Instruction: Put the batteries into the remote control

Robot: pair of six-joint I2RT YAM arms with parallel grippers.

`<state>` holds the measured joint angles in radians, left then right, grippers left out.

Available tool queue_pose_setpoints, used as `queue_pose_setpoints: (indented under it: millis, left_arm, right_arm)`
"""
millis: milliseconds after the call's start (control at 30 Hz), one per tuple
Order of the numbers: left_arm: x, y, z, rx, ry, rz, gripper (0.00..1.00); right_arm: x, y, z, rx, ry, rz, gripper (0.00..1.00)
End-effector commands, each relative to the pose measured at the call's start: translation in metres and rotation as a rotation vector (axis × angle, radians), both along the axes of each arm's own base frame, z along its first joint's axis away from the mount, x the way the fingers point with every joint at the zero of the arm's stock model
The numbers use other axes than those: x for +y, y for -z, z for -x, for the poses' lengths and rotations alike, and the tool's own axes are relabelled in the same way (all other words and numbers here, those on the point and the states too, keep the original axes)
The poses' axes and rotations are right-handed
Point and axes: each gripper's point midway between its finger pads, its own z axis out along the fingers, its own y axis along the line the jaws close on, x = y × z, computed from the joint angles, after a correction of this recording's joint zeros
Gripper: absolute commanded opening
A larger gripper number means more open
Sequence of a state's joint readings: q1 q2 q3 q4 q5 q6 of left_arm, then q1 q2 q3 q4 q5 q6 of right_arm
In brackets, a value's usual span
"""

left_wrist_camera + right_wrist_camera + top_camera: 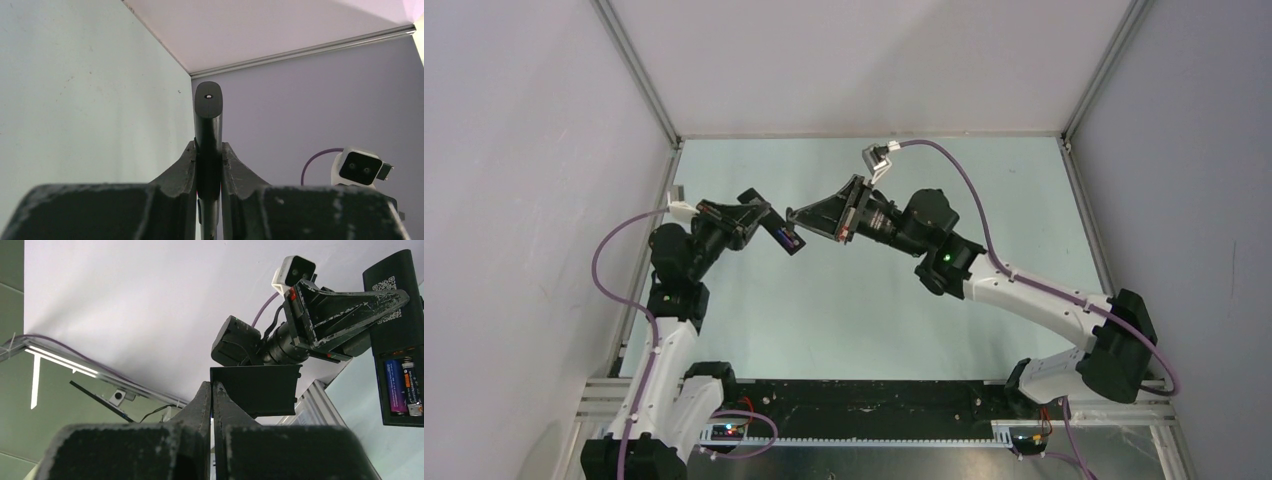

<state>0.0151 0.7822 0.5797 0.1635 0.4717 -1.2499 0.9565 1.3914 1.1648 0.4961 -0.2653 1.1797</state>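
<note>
Over the desk [844,310], my left fingers [182,167] clamped the remote control [208,115] aloft, clear of the surface. My right fingers [202,402] pinched the loose cover plate [257,390] near it. Both batteries [404,387] sat in the recess; I judged loading done, with the plate next needing alignment over that recess.
</note>
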Motion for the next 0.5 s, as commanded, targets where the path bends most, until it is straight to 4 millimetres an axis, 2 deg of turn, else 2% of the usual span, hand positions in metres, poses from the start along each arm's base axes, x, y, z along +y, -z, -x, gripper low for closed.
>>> queue_pose_setpoints:
  millis: [0,33,67,100,133,167,200,267,300,333,367,400,433,467]
  left_arm:
    - [0.002,-0.025,-0.002,-0.068,-0.018,0.026,0.0]
    - [0.002,-0.022,-0.002,-0.073,-0.017,0.008,0.0]
    - [0.002,-0.015,-0.002,-0.065,-0.016,0.0,0.0]
    - [0.002,-0.011,-0.002,-0.066,-0.018,-0.017,0.0]
    - [0.003,-0.005,-0.002,-0.06,-0.023,-0.026,0.0]
    - [0.004,0.003,-0.001,-0.053,-0.027,-0.042,0.0]
    - [0.005,0.004,0.0,-0.056,-0.034,-0.047,0.0]
    - [0.006,0.012,0.001,-0.048,-0.036,-0.056,0.0]
    - [0.006,0.015,0.001,-0.044,-0.035,-0.06,0.0]
    - [0.005,0.016,0.001,-0.041,-0.032,-0.06,0.0]
    - [0.005,0.019,0.002,-0.035,-0.03,-0.061,0.0]
    - [0.004,0.02,0.002,-0.033,-0.026,-0.061,0.0]
    - [0.004,0.022,0.002,-0.031,-0.025,-0.062,0.0]
    - [0.004,0.023,0.003,-0.029,-0.023,-0.063,0.0]
  right_arm:
    - [-0.007,-0.013,0.005,-0.019,-0.021,-0.031,0.0]
    - [-0.012,-0.005,0.0,-0.021,0.009,0.013,0.0]
    - [-0.014,0.015,-0.007,0.021,0.047,0.085,0.0]
    - [-0.022,0.019,-0.012,0.003,0.084,0.117,0.0]
    - [-0.028,0.045,-0.023,0.056,0.147,0.208,0.0]
    - [-0.038,0.056,-0.027,0.067,0.187,0.253,0.0]
    - [-0.052,0.082,-0.037,0.134,0.261,0.35,0.0]
    - [-0.075,0.122,-0.048,0.24,0.363,0.458,0.0]
    - [-0.083,0.148,-0.048,0.304,0.387,0.49,0.0]
    - [-0.09,0.151,-0.052,0.343,0.419,0.459,0.0]
    - [-0.096,0.179,-0.05,0.387,0.427,0.485,0.0]
    - [-0.095,0.173,-0.055,0.392,0.421,0.421,0.0]
    - [-0.099,0.194,-0.054,0.415,0.421,0.437,0.0]
    - [-0.095,0.196,-0.055,0.416,0.384,0.416,0.0]
